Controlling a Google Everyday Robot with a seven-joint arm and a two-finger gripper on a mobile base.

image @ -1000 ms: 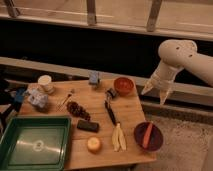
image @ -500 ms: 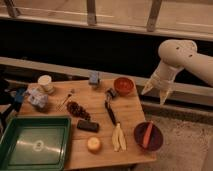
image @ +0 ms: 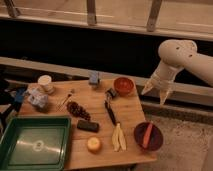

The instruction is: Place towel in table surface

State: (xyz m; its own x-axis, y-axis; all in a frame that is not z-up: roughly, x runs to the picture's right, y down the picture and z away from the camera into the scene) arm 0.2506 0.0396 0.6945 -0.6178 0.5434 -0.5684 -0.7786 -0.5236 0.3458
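Tool hangs beside the table, spread apart and empty — towel lies at its far end.

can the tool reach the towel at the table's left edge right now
Probably, but not straight away. The tool hangs open off the right of the table; the towel lies at its left edge. The red bowl and grapes sit between, so it would have to pass above them.

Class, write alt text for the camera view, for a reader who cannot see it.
A white robot arm's claw hangs open and empty just right of the wooden table. On the table lie a crumpled towel at far left, a green tray and a red bowl, among other items.
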